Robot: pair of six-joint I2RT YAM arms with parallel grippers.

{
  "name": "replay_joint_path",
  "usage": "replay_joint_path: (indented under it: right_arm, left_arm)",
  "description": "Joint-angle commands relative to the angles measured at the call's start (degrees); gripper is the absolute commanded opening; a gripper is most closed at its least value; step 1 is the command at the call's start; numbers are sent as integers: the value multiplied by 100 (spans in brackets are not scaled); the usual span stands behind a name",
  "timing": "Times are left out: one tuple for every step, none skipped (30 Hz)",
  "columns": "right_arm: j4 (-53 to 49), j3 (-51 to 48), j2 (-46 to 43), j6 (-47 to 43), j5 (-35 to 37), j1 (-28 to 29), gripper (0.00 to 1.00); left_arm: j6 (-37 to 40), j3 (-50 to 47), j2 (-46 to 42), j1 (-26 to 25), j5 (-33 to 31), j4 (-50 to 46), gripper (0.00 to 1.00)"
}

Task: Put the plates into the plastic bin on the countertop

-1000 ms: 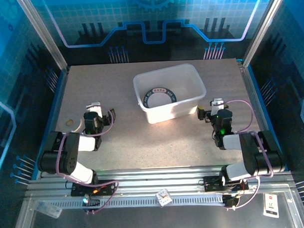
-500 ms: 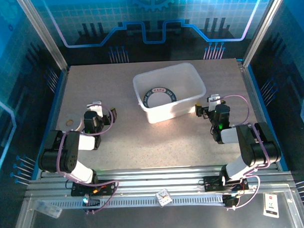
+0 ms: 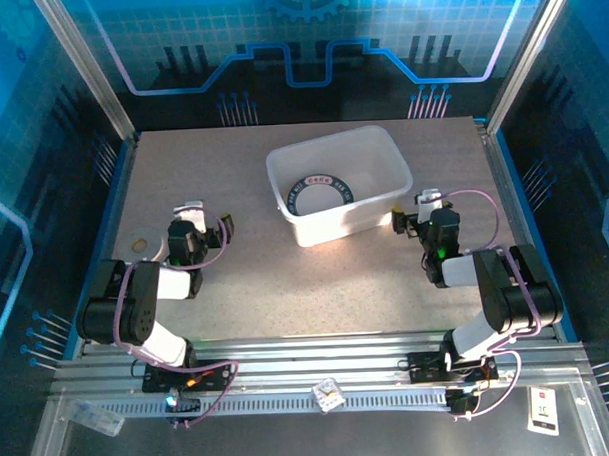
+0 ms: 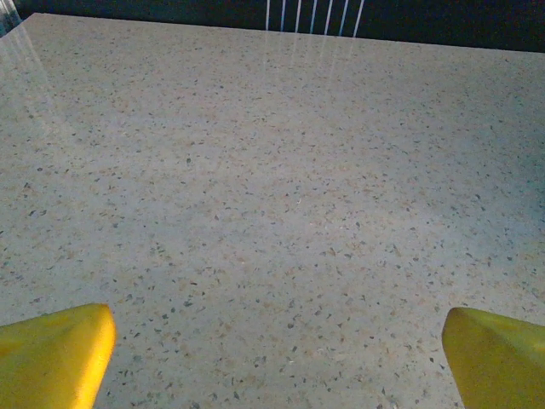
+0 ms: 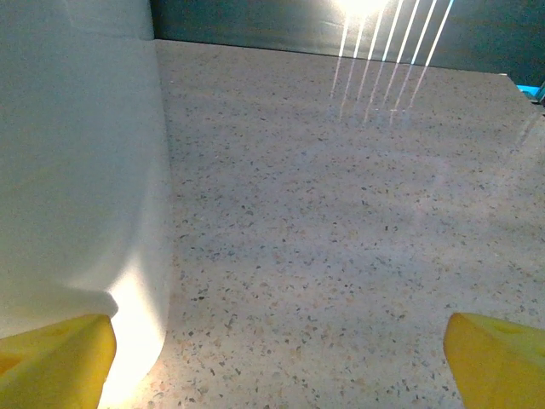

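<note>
One dark-rimmed plate point(image 3: 319, 192) is lying flat inside the plastic bin point(image 3: 349, 221), mid-countertop point(image 3: 266, 279). Both are hanging wide open and empty: left gripper point(image 3: 191, 214) over bare surface, right gripper point(image 3: 422, 209) just beside the bin's wall. A pale disc point(image 3: 140, 245) by the left arm is possibly another plate; coming in low and catching its rim looks wise.

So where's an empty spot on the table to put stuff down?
Left of the plastic bin, the countertop is bare out to the left claw. The wide patch in front of the bin, between left claw and right claw, is free too. It's tight where the right claw sits beside the bin's wall.
</note>
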Motion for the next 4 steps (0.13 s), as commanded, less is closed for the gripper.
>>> replay_joint_path:
  right_arm:
    - [-8,121,19,-40,-142,21,100]
    - [-1,119,19,-49,-143,24,100]
    - [4,111,15,-49,-141,23,100]
    - [21,107,19,-47,-141,25,100]
  left_arm:
    - [-5,121,-8,32,-20,98,99]
    - [-8,122,-13,32,-14,99,99]
    - [-4,120,-13,32,-9,105,99]
    - [0,118,-9,32,-11,98,100]
